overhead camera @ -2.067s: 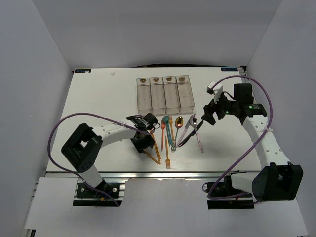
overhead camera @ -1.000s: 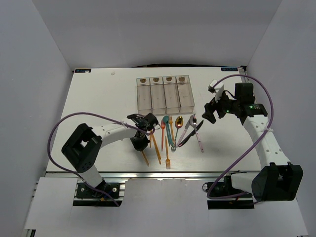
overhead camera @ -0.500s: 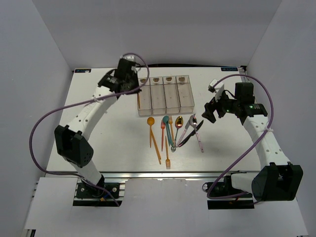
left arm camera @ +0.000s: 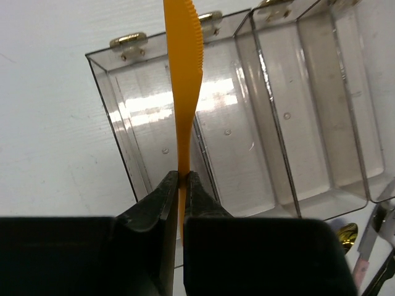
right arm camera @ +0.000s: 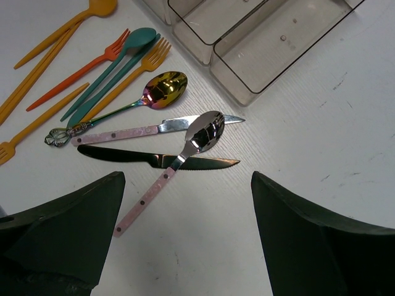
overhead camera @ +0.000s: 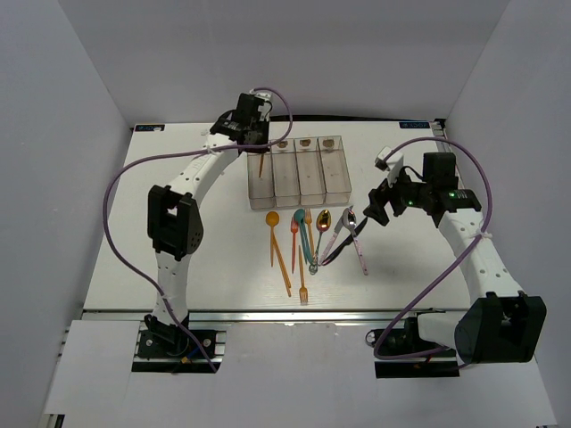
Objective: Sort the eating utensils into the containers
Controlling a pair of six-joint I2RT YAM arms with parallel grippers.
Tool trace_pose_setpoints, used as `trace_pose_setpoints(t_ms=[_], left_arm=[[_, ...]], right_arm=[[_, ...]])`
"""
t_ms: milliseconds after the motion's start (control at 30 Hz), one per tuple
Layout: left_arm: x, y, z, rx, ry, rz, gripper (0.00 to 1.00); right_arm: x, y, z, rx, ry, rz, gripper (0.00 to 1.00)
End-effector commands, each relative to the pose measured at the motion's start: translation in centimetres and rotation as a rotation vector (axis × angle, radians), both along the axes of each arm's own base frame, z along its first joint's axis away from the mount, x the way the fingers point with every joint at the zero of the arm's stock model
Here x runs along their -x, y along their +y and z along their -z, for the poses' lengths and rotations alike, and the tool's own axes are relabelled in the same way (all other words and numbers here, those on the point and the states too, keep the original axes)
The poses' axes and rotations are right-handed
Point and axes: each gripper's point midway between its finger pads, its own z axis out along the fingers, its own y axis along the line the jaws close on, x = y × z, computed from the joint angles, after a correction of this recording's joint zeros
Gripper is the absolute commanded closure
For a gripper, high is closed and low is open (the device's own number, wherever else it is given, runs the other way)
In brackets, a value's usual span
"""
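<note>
In the top view the left arm reaches to the upper middle of the frame. Its fingers [left arm camera: 162, 197] are clamped on the handle of an orange plastic knife [left arm camera: 184, 92]. The serrated blade points away from the left gripper [left arm camera: 182, 182] and hangs over the leftmost bin [left arm camera: 123, 142] of the row of four clear bins [overhead camera: 310, 192]. Whether the tip is inside that bin I cannot tell. All four bins look bare inside.

The right gripper [overhead camera: 375, 207] hovers at the right of the top view, just right of the bins. Its fingers [right arm camera: 62, 228] are spread wide apart with nothing between them.

The other utensils lie loose on the white counter [overhead camera: 178, 187], below the bins in the middle of the top view. In the right wrist view an orange spoon [right arm camera: 92, 9] lies at the upper left. Beside it are a red-orange fork [right arm camera: 80, 71], a teal spoon [right arm camera: 133, 43] and a yellow-orange fork [right arm camera: 133, 68]. An iridescent gold spoon [right arm camera: 163, 86] sits just below these. At centre a pink-handled spoon [right arm camera: 203, 132] lies across a pink-handled knife [right arm camera: 142, 131] and a black-handled knife [right arm camera: 142, 157].
</note>
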Motion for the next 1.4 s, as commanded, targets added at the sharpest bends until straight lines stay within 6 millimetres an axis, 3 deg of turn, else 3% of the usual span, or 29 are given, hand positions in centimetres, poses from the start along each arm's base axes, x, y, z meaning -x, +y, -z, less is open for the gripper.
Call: trace_pose_setpoints(t_ms=[0,133,367,467,500,600,700,867,933,967,1000,1033,1067,1100,1133,1167,1200,1233,1267,1300,1333,1367], left_arm=[[-0.5,0.3,-1.9,0.029,-0.059,-0.013,1.0],[0.0,0.2,1.2,0.034,-0.004,-0.026,1.0],[1.6,0.0,3.6,0.08,0.068,-0.044,1.0],[2.5,0.2,4.3,0.089,0.085,-0.056,0.86],[2.6,0.4,3.6,0.095,0.071,-0.059,0.66],[3.1,0.5,2.6,0.111,0.061,-0.065,0.36],[3.5,0.4,0.7,0.142,0.036,-0.061,0.25],[4.8,0.6,-3.1,0.19,-0.009,-0.047,0.2],[6.3,0.5,-3.6,0.222,0.003,-0.019,0.19],[7.1,0.8,-5.5,0.241,-0.026,-0.013,0.19],[8.1,1.1,-4.9,0.241,-0.006,-0.014,0.18],[9.3,1.4,-6.7,0.269,-0.034,0.001,0.18],[10.5,1.8,-5.6,0.269,-0.004,-0.003,0.18],[11.4,2.0,-5.6,0.279,0.001,0.0,0.18],[12.4,2.1,-5.8,0.296,0.003,0.003,0.17],[13.6,2.6,-7.2,0.323,-0.027,0.005,0.17],[15.0,3.0,-5.4,0.321,0.015,-0.006,0.17],[16.0,3.1,-5.2,0.338,0.027,-0.014,0.17],[17.4,3.7,-6.3,0.36,-0.001,-0.015,0.17],[18.3,4.0,-6.1,0.371,0.002,-0.023,0.17],[19.7,4.4,-4.1,0.38,0.053,-0.055,0.17],[20.6,4.9,-3.8,0.386,0.055,-0.07,0.17]], right_arm=[[-0.1,0.2,-0.6,-0.026,-0.023,-0.004,0.11],[0.0,0.4,-0.2,-0.036,-0.004,-0.004,0.11],[0.4,0.7,0.6,-0.057,0.034,-0.011,0.11],[0.5,0.7,0.9,-0.062,0.051,-0.007,0.11],[0.6,0.8,1.1,-0.064,0.056,-0.008,0.11],[0.9,0.9,1.4,-0.078,0.083,-0.007,0.11],[1.2,1.2,2.0,-0.098,0.13,-0.003,0.11],[2.1,1.7,3.5,-0.117,0.224,0.004,0.11],[2.7,1.9,4.2,-0.116,0.257,-0.004,0.11],[3.0,2.2,4.4,-0.117,0.27,-0.019,0.11],[3.2,2.4,4.5,-0.1,0.241,-0.077,0.11],[4.8,3.2,4.5,-0.125,0.265,-0.167,0.13],[5.7,3.8,4.2,-0.123,0.238,-0.26,0.14],[6.2,4.3,4.1,-0.09,0.095,-0.442,0.16],[7.9,4.3,4.9,-0.071,0.118,-0.522,0.19],[8.4,4.4,5.4,-0.04,0.076,-0.603,0.2],[8.0,4.2,5.8,0.038,-0.067,-0.737,0.22],[8.9,4.1,6.9,0.058,-0.039,-0.809,0.24],[8.8,3.9,7.4,0.089,-0.061,-0.862,0.26],[8.0,3.6,8.2,0.136,-0.057,-0.913,0.3],[7.7,3.7,8.6,0.164,-0.095,-0.987,0.33],[7.8,3.5,8.9,0.173,-0.068,-1.019,0.35]])
